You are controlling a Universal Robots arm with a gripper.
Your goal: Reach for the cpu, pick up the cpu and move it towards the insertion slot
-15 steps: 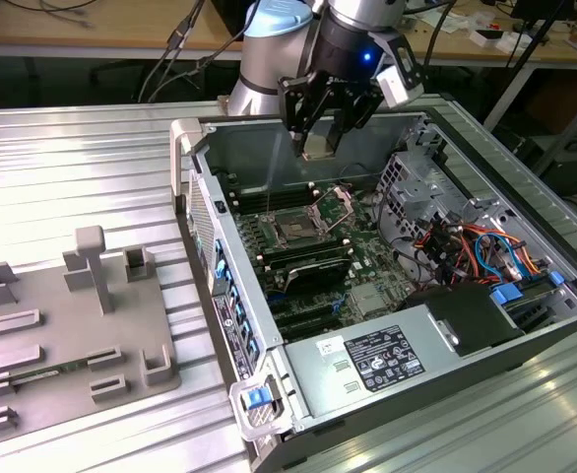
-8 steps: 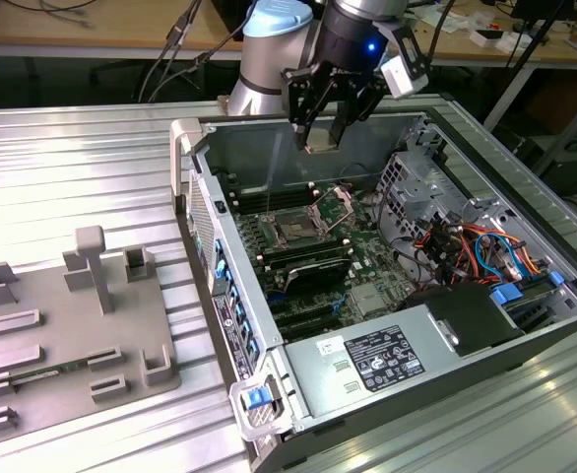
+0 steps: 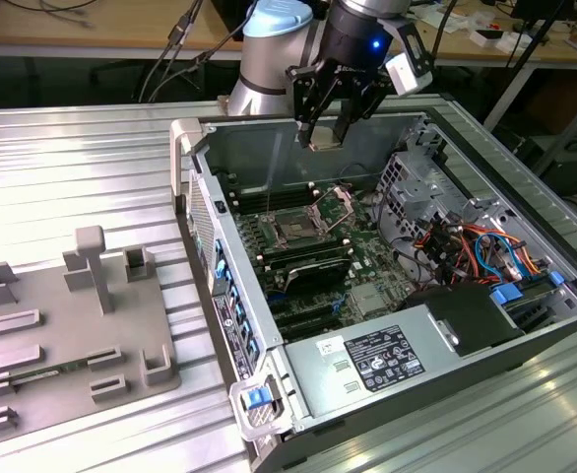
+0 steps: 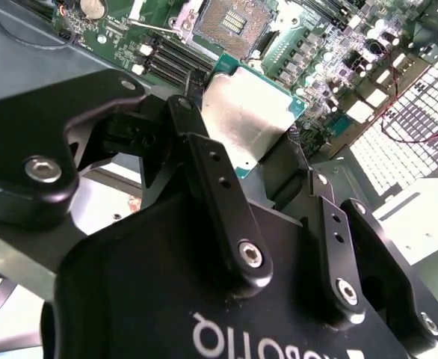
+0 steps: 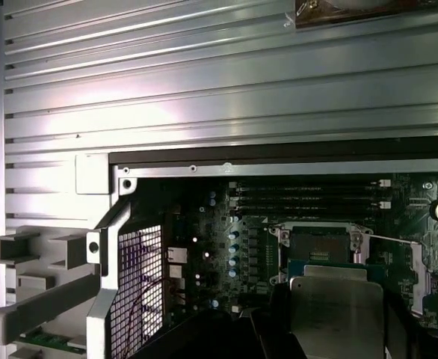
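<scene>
Currently the gripper [image 3: 326, 131] hangs in the upper centre of the exterior view, above the open computer case [image 3: 525, 325], with its black fingers [image 3: 311, 110] pinched on the cpu [image 3: 324, 142], which shows as a small pale square at the fingertips. In the second wrist view the cpu [image 4: 247, 116] sits in the upper centre of the frame as a silver metal plate with a thin green rim, clamped between two black fingers [image 4: 211, 187], one on each side. In the first wrist view the cpu [image 5: 337, 314] lies at the lower right, its flat metal top facing the camera.

The insertion slot [image 3: 299, 231] sits on the green motherboard [image 3: 367, 258] near the centre of the exterior view, below the gripper and well apart from it. Its silver bracket [image 3: 336, 206] stands tilted open. In the second wrist view the insertion slot [image 4: 234, 22] appears at the top centre, beyond the held chip. In the first wrist view the insertion slot [image 5: 320, 243] shows just above the chip.

A grey fixture tray [image 3: 62, 330] lies at the exterior view's lower left, outside the case.
</scene>
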